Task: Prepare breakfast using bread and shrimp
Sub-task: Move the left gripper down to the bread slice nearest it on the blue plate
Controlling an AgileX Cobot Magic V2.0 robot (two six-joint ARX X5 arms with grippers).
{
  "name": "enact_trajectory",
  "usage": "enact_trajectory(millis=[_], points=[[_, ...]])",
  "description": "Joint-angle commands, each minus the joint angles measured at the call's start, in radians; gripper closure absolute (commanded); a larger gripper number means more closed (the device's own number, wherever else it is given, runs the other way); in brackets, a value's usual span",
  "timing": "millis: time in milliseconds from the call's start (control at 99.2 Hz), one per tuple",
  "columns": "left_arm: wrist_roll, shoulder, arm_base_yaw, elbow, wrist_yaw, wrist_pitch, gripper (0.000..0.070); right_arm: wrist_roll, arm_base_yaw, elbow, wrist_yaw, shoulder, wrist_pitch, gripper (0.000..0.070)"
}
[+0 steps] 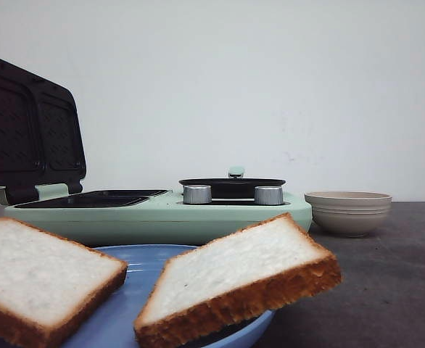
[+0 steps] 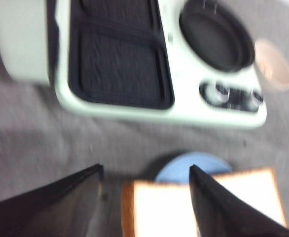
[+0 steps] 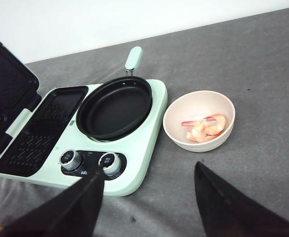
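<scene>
Two slices of bread lie on a blue plate [image 1: 143,264] at the front: one [image 1: 35,272] to the left, the other [image 1: 234,275] tilted over the plate's right rim. The blurred left wrist view shows the same bread [image 2: 159,210] and the plate [image 2: 184,165] below my open left gripper [image 2: 147,170], which hovers above them and holds nothing. Pink shrimp [image 3: 206,127] lie in a beige bowl [image 3: 176,116], which in the front view [image 1: 348,212] stands right of the maker. My right gripper [image 3: 149,170] is open over bare table near the bowl.
A mint-green breakfast maker [image 1: 162,214] stands mid-table with its lid [image 1: 27,130] raised at the left, a dark grill plate [image 3: 41,131], a black pan [image 3: 115,106] and two silver knobs [image 3: 70,159]. A white wall closes the back.
</scene>
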Motion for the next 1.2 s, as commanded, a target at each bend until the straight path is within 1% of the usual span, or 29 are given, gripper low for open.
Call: enact_trajectory(millis=[0,141,232,282,383,444,504,756,827,1190], points=[[0.045,0.031,-0.001,0.015,0.025,-0.050,0.0360,-0.008,0.001,0.015,-0.003,0.002,0.008,0.0340],[0.104,0.119,-0.018,0.015,0.050,-0.190,0.0347,-0.008,0.001,0.015,-0.006,0.002,0.008,0.0340],[0.106,0.172,-0.042,0.015,0.071,-0.234,0.0347,-0.008,0.001,0.015,-0.006,0.002,0.008,0.0340],[0.105,0.198,-0.059,0.015,0.084,-0.239,0.0346,-0.007,0.001,0.015,-0.006,0.002,0.008,0.0340],[0.106,0.241,-0.091,0.015,0.082,-0.252,0.0343,-0.007,0.001,0.015,-0.014,0.002,0.008,0.0340],[0.106,0.268,-0.110,0.015,0.082,-0.267,0.0327,-0.007,0.001,0.015,-0.019,0.002,0.007,0.0340],[0.105,0.295,-0.132,0.015,0.082,-0.275,0.0294,-0.007,0.001,0.015,-0.029,0.002,0.007,0.0340],[0.109,0.382,-0.193,0.015,0.063,-0.294,0.0295,-0.008,0.001,0.015,-0.029,0.002,0.007,0.0340],[0.109,0.396,-0.201,0.015,0.051,-0.293,0.0295,-0.008,0.001,0.015,-0.029,0.002,0.007,0.0340],[0.124,0.475,-0.226,0.015,0.054,-0.275,0.0295,-0.009,0.001,0.015,-0.029,0.002,0.007,0.0340]])
